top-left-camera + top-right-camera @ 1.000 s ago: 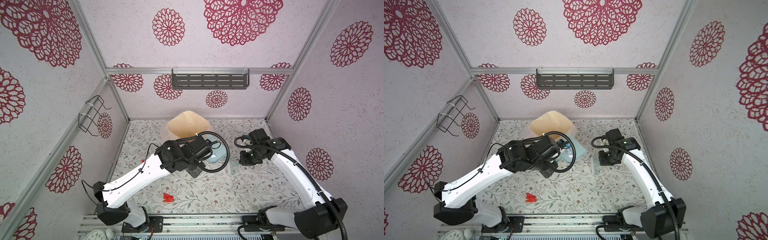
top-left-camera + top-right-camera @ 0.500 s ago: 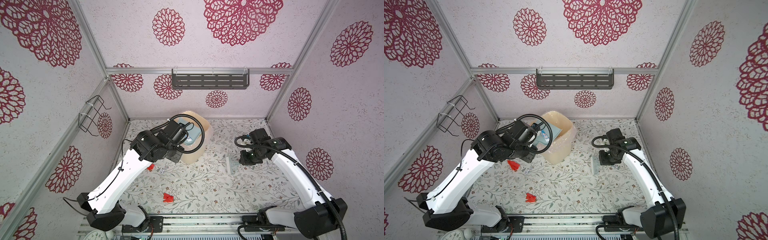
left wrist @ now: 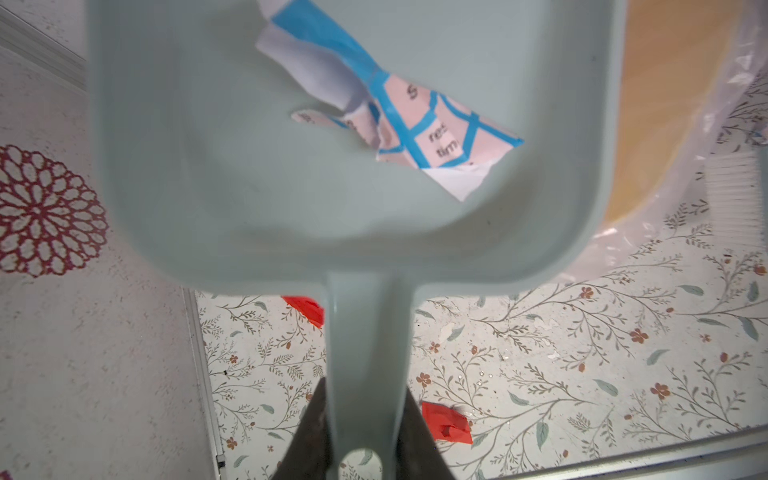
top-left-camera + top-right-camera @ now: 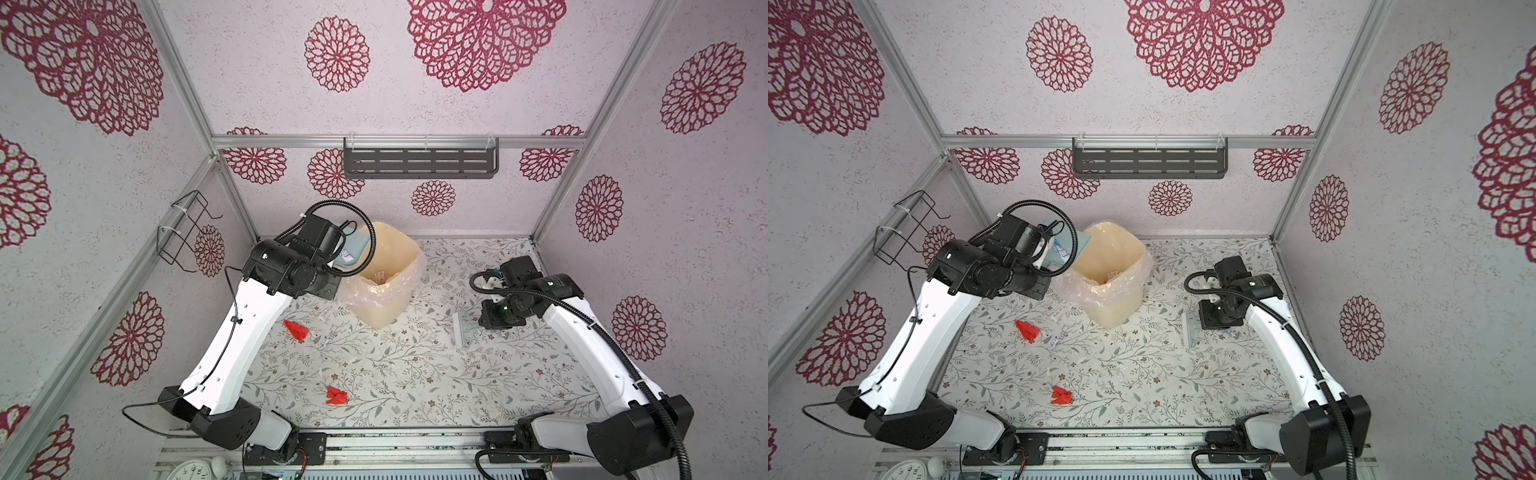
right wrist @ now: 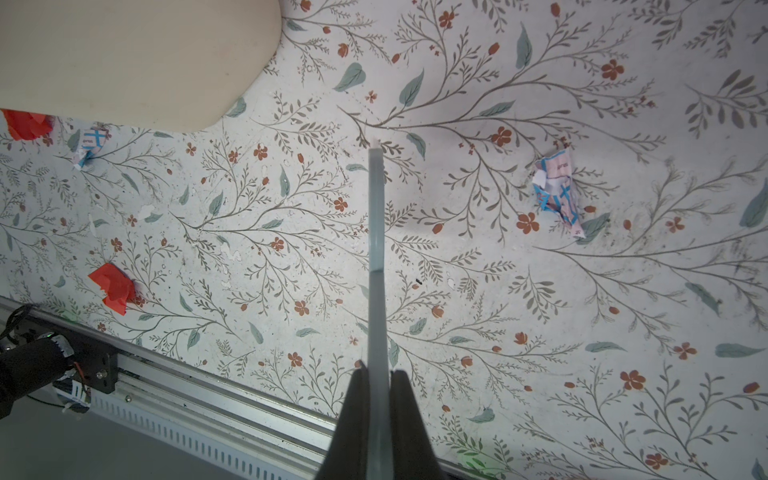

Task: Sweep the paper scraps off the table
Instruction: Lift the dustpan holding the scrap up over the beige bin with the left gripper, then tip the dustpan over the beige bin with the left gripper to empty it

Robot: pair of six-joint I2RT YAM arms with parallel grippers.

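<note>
My left gripper (image 3: 363, 419) is shut on the handle of the pale blue dustpan (image 3: 332, 187), held up at the left rim of the bin (image 4: 386, 282). A blue-printed paper scrap (image 3: 386, 108) lies inside the pan. On the table (image 4: 415, 374) lie two red scraps (image 4: 296, 330) (image 4: 336, 395) and small white bits (image 4: 323, 343). My right gripper (image 5: 378, 386) is shut on the thin handle of the brush (image 4: 463, 330), low over the table's right side. Another printed scrap (image 5: 557, 191) lies near the brush in the right wrist view.
The beige bin with a clear liner (image 4: 1113, 278) stands at the back middle. A wire rack (image 4: 187, 232) hangs on the left wall and a dark shelf (image 4: 419, 160) on the back wall. A metal rail (image 4: 395, 436) runs along the front edge.
My left arm has swung the dustpan from the table's middle back and left to the bin's rim, uncovering a red scrap. The right arm has not moved.
</note>
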